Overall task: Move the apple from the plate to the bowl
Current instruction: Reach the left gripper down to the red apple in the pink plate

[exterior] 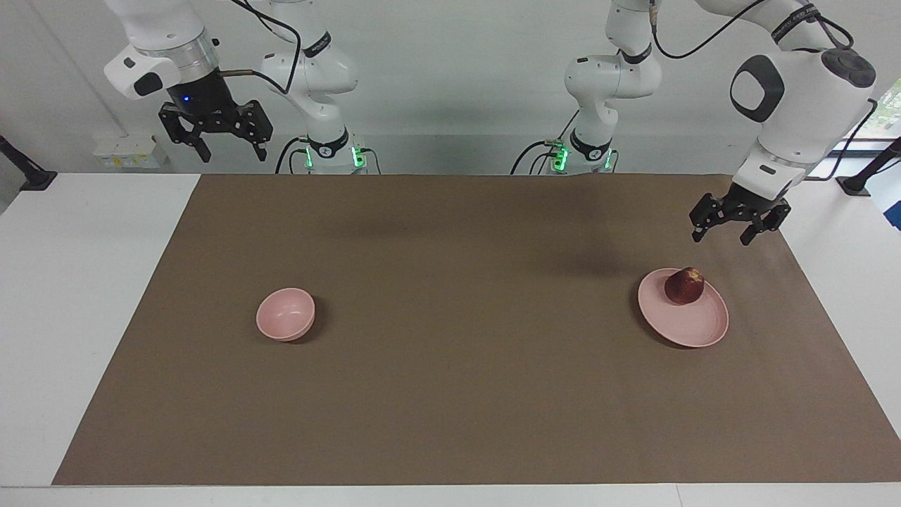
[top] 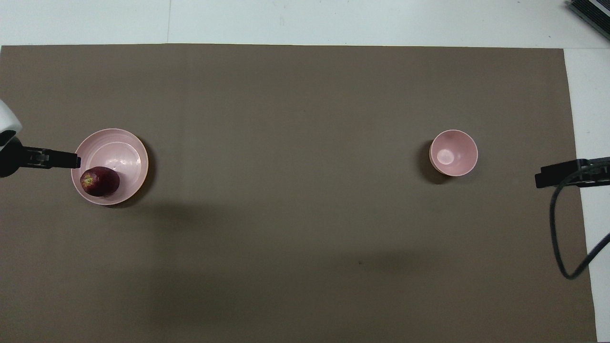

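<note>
A dark red apple (exterior: pixel 685 286) (top: pixel 99 181) lies on the pale pink plate (exterior: pixel 693 325) (top: pixel 121 152), on the part of it nearer the robots, toward the left arm's end of the table. The small pink bowl (exterior: pixel 285 315) (top: pixel 453 152) stands with nothing in it toward the right arm's end. My left gripper (exterior: pixel 720 239) (top: pixel 71 160) hangs open in the air just off the plate's rim, above the mat and clear of the apple. High beside its base, my right gripper (exterior: pixel 233 157) (top: pixel 541 177) waits, open and holding nothing.
A brown mat (exterior: pixel 450 394) covers most of the white table (exterior: pixel 84 282). The right arm's black cable (top: pixel 560 238) loops over the mat's edge. A dark object (top: pixel 591 14) sits at the table's corner farthest from the robots, at the right arm's end.
</note>
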`<state>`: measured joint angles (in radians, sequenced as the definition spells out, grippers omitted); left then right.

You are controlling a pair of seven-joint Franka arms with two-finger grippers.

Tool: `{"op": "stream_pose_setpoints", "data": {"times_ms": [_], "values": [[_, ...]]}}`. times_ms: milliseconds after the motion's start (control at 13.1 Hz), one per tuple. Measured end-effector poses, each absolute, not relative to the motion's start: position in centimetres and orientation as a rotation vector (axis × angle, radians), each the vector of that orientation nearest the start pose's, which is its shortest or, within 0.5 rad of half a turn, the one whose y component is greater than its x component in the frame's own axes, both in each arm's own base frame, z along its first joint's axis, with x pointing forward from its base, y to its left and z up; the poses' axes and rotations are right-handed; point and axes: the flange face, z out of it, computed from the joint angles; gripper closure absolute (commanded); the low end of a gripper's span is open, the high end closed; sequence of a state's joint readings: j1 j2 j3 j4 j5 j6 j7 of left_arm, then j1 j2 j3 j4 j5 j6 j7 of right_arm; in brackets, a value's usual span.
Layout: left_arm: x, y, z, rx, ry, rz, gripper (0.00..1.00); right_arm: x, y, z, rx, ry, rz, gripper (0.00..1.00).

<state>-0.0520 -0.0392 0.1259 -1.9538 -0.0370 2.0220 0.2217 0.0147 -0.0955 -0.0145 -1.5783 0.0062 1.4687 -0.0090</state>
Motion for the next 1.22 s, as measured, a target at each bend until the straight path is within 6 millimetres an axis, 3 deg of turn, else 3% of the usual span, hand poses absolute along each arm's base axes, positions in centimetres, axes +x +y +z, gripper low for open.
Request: {"op": "stream_pose_setpoints", "data": {"times_ms": [381,610,1067,1143,1220], "values": [[57.8,6.5,41.4,-3.168,0.188,-0.201,0.00,51.4,0.1,66.3,-3.134,-0.016,0.022,0.00],[57.9,7.4,36.7,-3.182,0.226,-0.164,0.00,51.4,0.1,66.3,-3.134,-0.016,0.022,0.00],[56.0,7.2,33.7,-3.226,0.199,-0.119,0.00,51.4,0.1,66.3,-3.134,-0.016,0.022,0.00],[55.9,7.1,33.7,-3.229,0.196,-0.119,0.13,51.4,0.1,66.3,-3.134,-0.016,0.022,0.00],[55.8,7.1,33.8,-3.229,0.195,-0.122,0.32,51.4,0.1,66.3,-3.134,-0.016,0.022,0.00]]}}
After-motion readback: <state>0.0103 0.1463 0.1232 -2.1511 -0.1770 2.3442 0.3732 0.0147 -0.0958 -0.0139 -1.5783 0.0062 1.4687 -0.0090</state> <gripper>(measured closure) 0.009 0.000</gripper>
